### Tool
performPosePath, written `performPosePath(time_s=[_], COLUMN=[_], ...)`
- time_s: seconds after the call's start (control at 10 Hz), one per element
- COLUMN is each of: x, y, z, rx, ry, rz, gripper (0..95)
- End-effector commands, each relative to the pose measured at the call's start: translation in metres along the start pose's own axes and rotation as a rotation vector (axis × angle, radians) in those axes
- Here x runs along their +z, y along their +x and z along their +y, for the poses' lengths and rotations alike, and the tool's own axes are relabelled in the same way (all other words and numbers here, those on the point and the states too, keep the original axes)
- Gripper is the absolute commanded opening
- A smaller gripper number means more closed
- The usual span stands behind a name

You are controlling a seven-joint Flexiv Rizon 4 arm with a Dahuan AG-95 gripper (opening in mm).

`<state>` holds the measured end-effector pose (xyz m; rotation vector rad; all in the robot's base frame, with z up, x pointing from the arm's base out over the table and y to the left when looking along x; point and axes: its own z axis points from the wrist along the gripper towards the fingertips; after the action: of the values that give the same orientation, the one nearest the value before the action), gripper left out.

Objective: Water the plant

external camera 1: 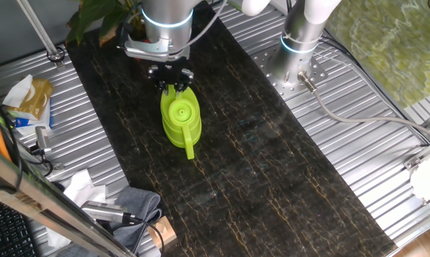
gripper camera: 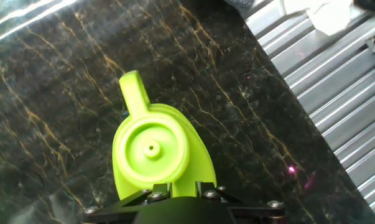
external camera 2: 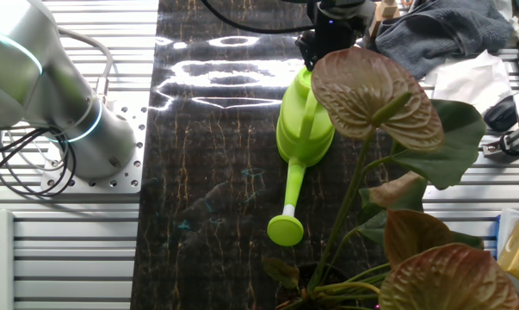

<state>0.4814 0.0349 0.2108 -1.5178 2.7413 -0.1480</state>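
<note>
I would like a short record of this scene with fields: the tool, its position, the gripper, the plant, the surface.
tool: lime-green watering can
position: upright on the dark marble-patterned mat, spout pointing away from the gripper
gripper: gripper at the can's handle end; the jaws are closed on it
plant: plant with broad green and brownish leaves, beside the can
surface: ribbed metal table

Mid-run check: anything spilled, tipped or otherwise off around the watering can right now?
Nothing stands out. The green watering can stands upright on the dark mat with the gripper at its handle end, no water visible on the mat. The plant looks undisturbed.
</note>
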Motion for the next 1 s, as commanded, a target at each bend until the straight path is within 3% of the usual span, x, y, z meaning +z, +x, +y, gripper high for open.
performPosePath(time_s=[0.1, 0.3, 0.4, 0.6, 0.7, 1.0], x=[-0.0006, 0.0001, 0.0003, 0.0004, 0.0016, 0.0085], y=[-0.0011, -0.0022, -0.0025, -0.0024, -0.003, -0.0078], z=[-0.0003, 0.0002, 0.0003, 0.0002, -0.0004, -0.001], rx=[-0.05, -0.073, -0.075, -0.084, -0.105, -0.141], ry=[0.015, 0.014, 0.015, 0.012, 0.004, -0.008], rz=[-0.006, -0.023, -0.029, -0.033, -0.049, -0.062], gripper=[19.0, 19.0, 38.0, 38.0, 57.0, 57.0])
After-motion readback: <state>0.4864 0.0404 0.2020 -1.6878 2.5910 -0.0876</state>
